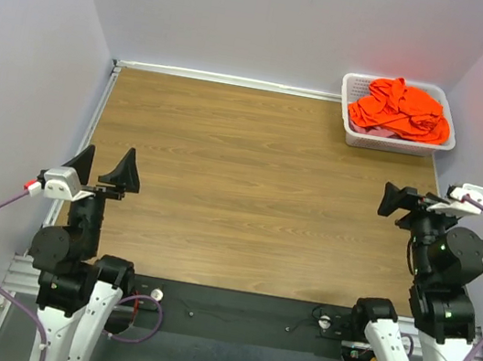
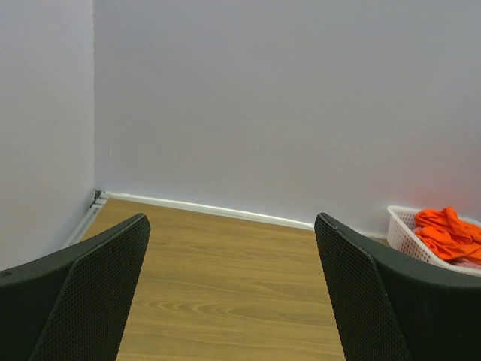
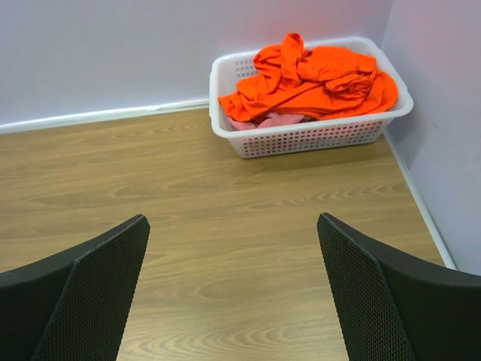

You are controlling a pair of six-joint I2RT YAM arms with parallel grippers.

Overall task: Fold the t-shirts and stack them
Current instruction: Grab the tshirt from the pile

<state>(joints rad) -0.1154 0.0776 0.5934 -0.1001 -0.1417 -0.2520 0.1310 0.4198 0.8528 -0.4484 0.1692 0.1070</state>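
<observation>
A bright orange t-shirt [image 1: 398, 109] lies crumpled in a white lattice basket [image 1: 353, 135] at the table's far right corner. It also shows in the right wrist view [image 3: 316, 79] and at the edge of the left wrist view [image 2: 449, 232]. A dusty pink t-shirt [image 3: 274, 120] peeks out under it, mostly hidden. My left gripper [image 1: 102, 168] is open and empty above the near left of the table, far from the basket. My right gripper [image 1: 402, 204] is open and empty at the near right, facing the basket. Both sets of jaws stand wide apart over bare wood.
The wooden table [image 1: 240, 190] is boxed in by pale walls at the left, back and right. The basket [image 3: 308, 137] stands against the back and right walls. A white strip [image 1: 231, 79] runs along the table's far edge.
</observation>
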